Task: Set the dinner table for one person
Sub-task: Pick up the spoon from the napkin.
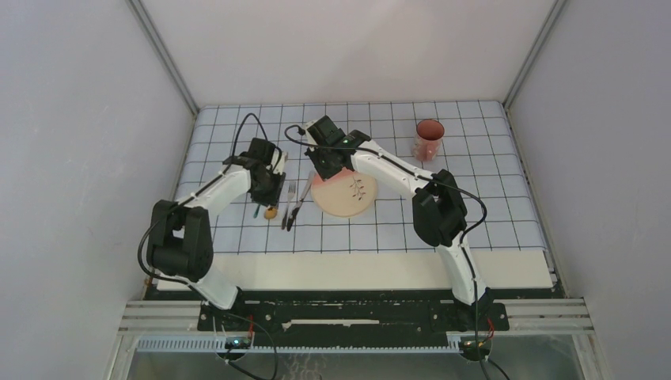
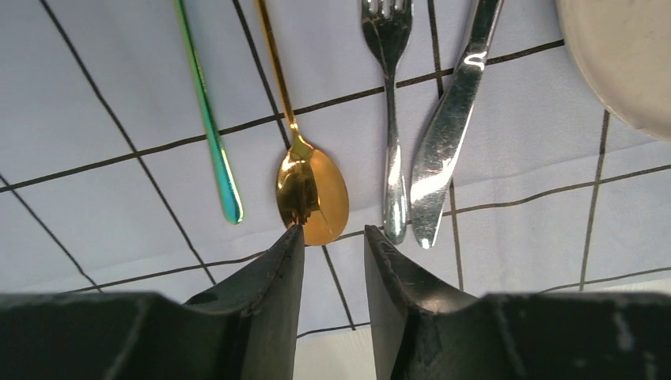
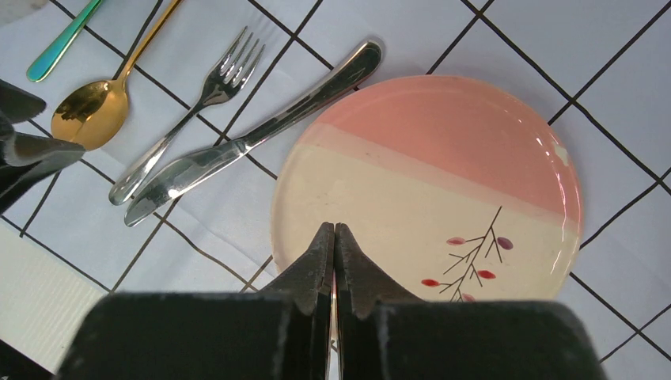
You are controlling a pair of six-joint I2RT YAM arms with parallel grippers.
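A: Where's the risk right now?

B: On the left. The left pincer [image 2: 334, 231] hangs low over the checked cloth [image 1: 490, 206], jaws partly apart with nothing between them. One tip sits right at the bowl of the gold spoon [image 2: 311, 194]. If it closes from there it may catch only the bowl's rounded edge, and the spoon could squirt out sideways.

A: Into what?

B: The fork [image 2: 392, 158] lies just beside it, with the knife [image 2: 443, 142] close against the fork, and a teal handle [image 2: 210, 119] lies on the other side. One skid and the neat row goes crooked.

A: And the right side?

B: The right pincer [image 3: 333, 229] is closed tight, holding nothing I can see, and poised over the plate [image 3: 427, 190]. If it came lower it could press the plate and tip it, or shove it toward the knife.

A: The table [image 1: 356, 269] itself?

B: Cream-white, lying under the cloth — only a bare strip shows along the near edge. The cup [image 1: 428, 139] stands well apart at the far right, out of harm's way.
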